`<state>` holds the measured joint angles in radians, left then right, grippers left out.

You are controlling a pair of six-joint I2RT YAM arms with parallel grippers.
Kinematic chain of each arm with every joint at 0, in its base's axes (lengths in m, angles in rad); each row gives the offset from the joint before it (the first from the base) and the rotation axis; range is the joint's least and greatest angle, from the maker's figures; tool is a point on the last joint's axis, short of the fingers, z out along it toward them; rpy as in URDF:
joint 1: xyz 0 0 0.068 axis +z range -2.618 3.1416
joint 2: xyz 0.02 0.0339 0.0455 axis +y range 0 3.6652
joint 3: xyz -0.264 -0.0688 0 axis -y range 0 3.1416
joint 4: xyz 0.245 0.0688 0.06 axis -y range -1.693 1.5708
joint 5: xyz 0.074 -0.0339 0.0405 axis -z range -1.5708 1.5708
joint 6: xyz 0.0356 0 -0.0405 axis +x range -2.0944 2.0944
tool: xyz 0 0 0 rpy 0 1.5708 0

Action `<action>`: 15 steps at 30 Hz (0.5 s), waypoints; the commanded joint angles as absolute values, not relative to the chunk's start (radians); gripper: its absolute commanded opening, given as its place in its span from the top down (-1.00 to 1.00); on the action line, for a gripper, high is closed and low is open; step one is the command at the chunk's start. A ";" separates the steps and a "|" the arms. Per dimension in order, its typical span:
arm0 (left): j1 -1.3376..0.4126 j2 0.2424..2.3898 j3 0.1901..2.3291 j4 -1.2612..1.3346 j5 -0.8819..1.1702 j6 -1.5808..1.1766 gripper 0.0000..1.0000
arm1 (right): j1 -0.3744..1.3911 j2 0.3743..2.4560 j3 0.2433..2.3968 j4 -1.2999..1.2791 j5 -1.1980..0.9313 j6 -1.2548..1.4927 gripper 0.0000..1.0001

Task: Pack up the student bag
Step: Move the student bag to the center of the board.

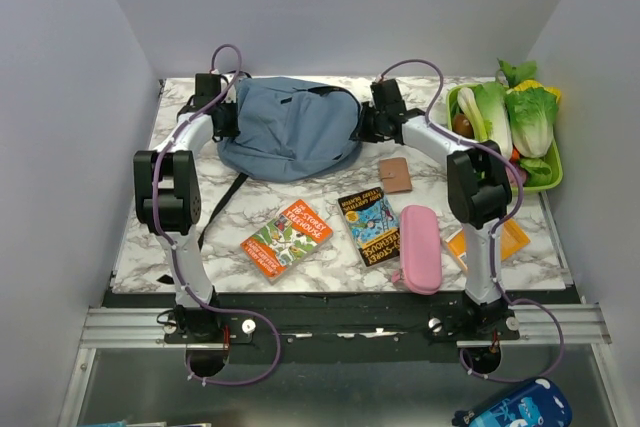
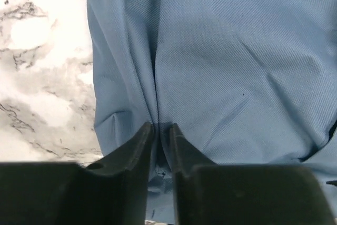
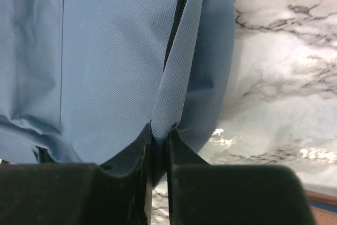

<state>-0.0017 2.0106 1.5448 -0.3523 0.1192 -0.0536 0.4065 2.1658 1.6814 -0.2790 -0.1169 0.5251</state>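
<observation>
The dusty-blue student bag (image 1: pixel 290 129) lies at the back middle of the marble table, a black strap trailing toward the front left. My left gripper (image 1: pixel 226 119) is at its left side, shut on a pinched fold of the bag's fabric (image 2: pixel 161 130). My right gripper (image 1: pixel 368 124) is at its right side, shut on a fabric flap beside the zipper (image 3: pixel 161 129). Two books (image 1: pixel 287 237) (image 1: pixel 369 225), a pink pencil case (image 1: pixel 420 247) and a small brown wallet (image 1: pixel 396 175) lie in front of the bag.
A green tray (image 1: pixel 552 175) of vegetables stands at the back right. An orange booklet (image 1: pixel 512 238) lies under the right arm. A bright blue pouch (image 1: pixel 515 408) lies below the table's front edge, at the right. Walls close in on three sides.
</observation>
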 commanded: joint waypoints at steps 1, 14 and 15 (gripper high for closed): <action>0.015 2.008 1.562 -0.367 0.221 -0.071 0.66 | 0.440 2.106 1.655 -0.242 -0.190 0.532 0.82; 0.107 1.761 1.491 -0.394 0.252 -0.091 1.00 | 0.600 1.898 1.692 -0.267 -0.305 0.526 0.99; 0.112 1.729 1.485 -0.397 0.255 -0.084 1.00 | 0.612 1.863 1.681 -0.268 -0.305 0.535 0.99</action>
